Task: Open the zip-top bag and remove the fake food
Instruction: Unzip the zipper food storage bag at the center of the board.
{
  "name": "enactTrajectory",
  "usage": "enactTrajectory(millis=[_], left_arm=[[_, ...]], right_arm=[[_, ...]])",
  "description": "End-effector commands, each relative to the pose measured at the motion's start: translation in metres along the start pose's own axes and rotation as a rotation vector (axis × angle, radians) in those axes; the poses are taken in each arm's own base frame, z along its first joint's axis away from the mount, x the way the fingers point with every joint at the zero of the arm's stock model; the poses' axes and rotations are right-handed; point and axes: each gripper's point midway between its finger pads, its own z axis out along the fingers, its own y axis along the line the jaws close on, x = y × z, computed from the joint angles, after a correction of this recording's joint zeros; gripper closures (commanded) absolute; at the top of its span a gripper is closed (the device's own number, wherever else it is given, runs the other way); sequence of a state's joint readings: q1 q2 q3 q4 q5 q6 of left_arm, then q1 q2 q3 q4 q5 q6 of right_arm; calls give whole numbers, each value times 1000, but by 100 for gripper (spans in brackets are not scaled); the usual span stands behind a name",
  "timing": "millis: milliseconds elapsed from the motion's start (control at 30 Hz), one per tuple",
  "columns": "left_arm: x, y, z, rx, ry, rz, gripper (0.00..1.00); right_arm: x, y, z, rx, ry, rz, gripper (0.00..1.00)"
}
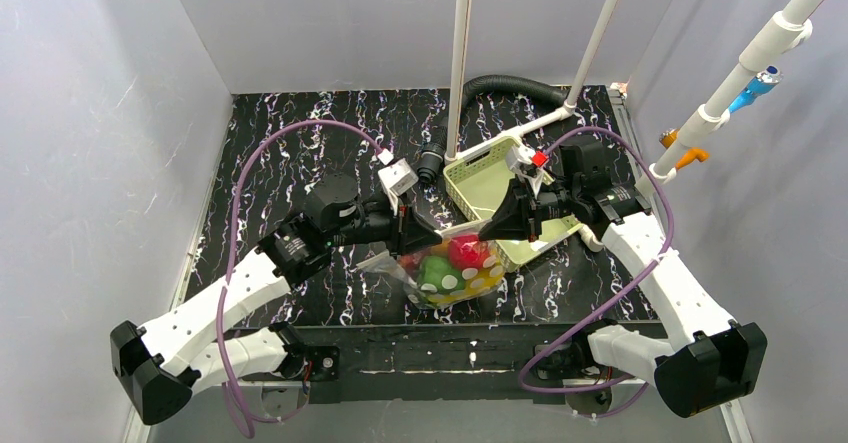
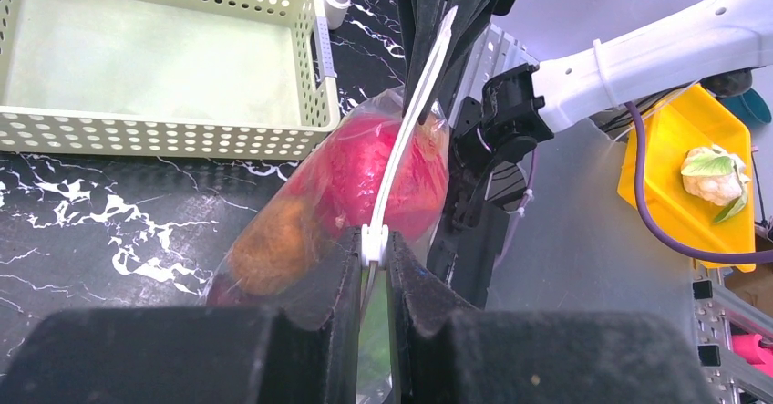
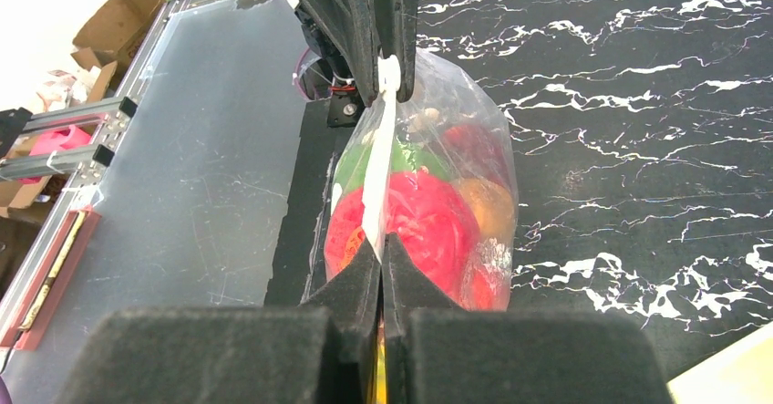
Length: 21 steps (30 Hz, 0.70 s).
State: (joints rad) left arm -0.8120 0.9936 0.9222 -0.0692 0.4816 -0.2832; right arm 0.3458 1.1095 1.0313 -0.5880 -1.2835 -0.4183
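evidently left end effector (image 1: pixel 436 235) and right end effector (image 1: pixel 486 231) clamp the zip-top bag (image 1: pixel 452 283); fake food (image 3: pixel 428 222) blurred

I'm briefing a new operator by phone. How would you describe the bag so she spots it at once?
On the black marbled table, look at the front middle, where the left gripper and right gripper meet. The bag is pinched between them by its white zip strip. Unlike the pale green basket behind, it is clear, white-dotted plastic holding red, green and yellow toy food.

top: high behind bench (image 1: pixel 280 163) near edge, looking down | 2 wrist views: close, facing each other, sharing zip-top bag (image 2: pixel 319 194)
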Motion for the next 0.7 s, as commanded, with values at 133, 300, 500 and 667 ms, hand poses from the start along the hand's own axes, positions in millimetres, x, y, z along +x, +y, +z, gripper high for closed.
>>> enactTrajectory(millis=[133, 300, 500, 667], left_arm=[[0, 6, -16, -32, -23, 15, 100], [1, 6, -18, -34, -28, 15, 100], [2, 7, -20, -38, -27, 14, 100], [4, 9, -21, -43, -26, 14, 100]], right_arm=[[-8, 7, -6, 1, -23, -27, 99], [-7, 6, -7, 1, -24, -25, 99], [-7, 5, -7, 3, -24, -22, 99], [-7, 5, -7, 3, -25, -22, 99]])
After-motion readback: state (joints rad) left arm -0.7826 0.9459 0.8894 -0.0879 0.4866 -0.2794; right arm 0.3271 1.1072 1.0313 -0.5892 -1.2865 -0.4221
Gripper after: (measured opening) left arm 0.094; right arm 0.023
